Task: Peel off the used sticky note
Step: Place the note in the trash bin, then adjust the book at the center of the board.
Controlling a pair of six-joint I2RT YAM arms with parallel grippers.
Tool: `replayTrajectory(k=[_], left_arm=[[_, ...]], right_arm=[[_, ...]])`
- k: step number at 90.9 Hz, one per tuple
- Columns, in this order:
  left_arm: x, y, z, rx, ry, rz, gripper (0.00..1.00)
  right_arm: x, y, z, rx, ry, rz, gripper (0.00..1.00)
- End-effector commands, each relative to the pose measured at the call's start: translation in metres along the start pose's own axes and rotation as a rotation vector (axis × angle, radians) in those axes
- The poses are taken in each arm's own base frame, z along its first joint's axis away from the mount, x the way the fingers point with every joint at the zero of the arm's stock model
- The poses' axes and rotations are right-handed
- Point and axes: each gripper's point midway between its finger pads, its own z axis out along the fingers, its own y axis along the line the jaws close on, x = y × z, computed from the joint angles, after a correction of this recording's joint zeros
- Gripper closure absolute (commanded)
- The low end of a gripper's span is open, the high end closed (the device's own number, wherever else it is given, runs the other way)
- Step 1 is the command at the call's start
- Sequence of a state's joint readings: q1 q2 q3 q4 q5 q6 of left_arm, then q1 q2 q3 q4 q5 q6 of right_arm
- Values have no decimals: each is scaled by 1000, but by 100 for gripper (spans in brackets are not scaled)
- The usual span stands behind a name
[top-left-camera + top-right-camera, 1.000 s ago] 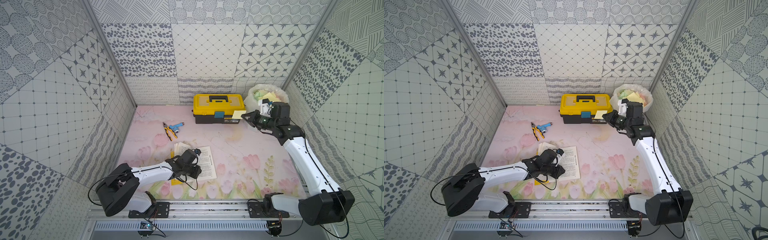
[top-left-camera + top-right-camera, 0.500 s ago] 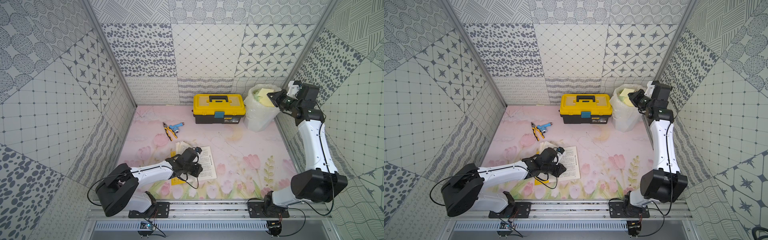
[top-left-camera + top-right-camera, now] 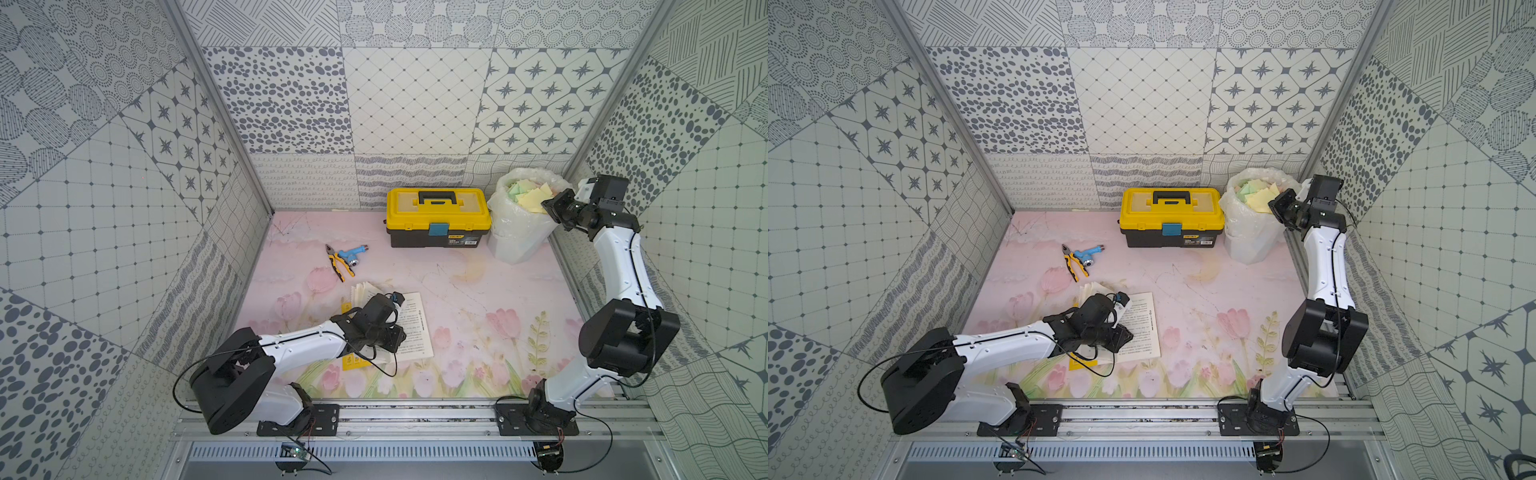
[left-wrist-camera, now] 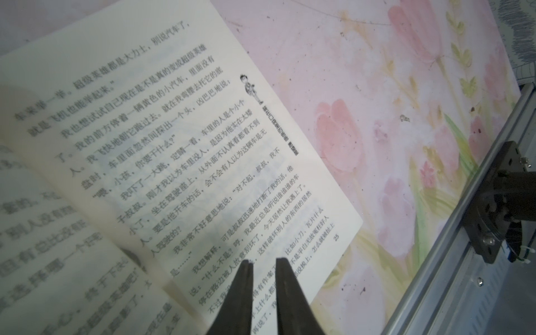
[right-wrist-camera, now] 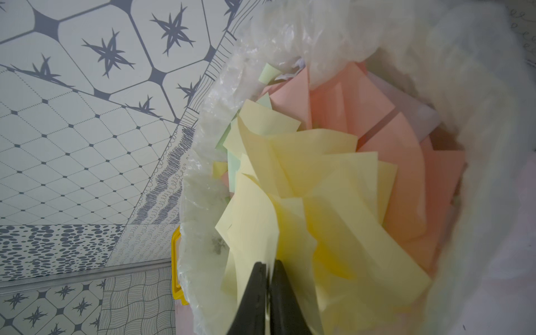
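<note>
Item, right gripper (image 5: 268, 266): is hanging over the mouth of the bin (image 3: 515, 249), its fingers standing a bare slit apart. The pale yellow sticky note (image 5: 249, 223) is running down into that slit. Whether the pads are gripping it or only flanking it cannot be told from the blurred tips. Item, left gripper (image 4: 262, 262): is resting tips-down on the open book (image 4: 203, 130) near the front of the table, fingers narrowly parted and holding nothing. Risks: the note's adhesive strip may be clinging to one pad, so the note could ride away with the gripper instead of dropping. The bin is heaped to its rim, so a freed note could slide off the heap or catch on the plastic liner (image 5: 203, 179) and land outside. Views: only the right wrist view is showing the note at the fingertips and the pink sheets (image 5: 406, 179) behind it. Both top views are showing merely a gripper at the bin's rim, plus the whole yellow toolbox (image 3: 436, 216) standing beside the bin.
</note>
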State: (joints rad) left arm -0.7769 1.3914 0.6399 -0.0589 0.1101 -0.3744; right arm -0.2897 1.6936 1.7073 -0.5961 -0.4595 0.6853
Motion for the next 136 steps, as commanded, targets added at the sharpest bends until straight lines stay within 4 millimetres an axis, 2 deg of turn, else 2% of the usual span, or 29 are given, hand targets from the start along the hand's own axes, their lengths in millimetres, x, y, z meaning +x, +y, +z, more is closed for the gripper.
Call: replayTrajectory(k=[1,12,40,56,69,76,96,116,136], left_arm=[[-5,-1,0,-3,-10,20,81],[-4,-1,0,-3,-11,14,81],[-6,-2,-3,2,-20,12,81],[-11,-4,-6,6,-34,14,81],[-12,-4,-9,3,-46,11,80],[-13,-4,-11,0,-54,10,79],[-18,-4,-15,-2,-81,2,79],[-21,-1,-19,-18,-115,-13,78],[-24,4,-26,-41,-158,-20,77]], right_arm=[[-18,14,-12,-13,-62,-59,80],[-21,17,-20,-10,-75,-65,62],[-30,24,-54,2,-137,-93,32],[-23,26,-72,6,-162,-108,16],[-12,26,-86,6,-169,-114,7],[-5,26,-94,1,-171,-118,3],[23,25,-111,-37,-156,-129,3],[68,22,-111,-98,-113,-151,3],[122,27,-102,-118,-115,-352,3]])
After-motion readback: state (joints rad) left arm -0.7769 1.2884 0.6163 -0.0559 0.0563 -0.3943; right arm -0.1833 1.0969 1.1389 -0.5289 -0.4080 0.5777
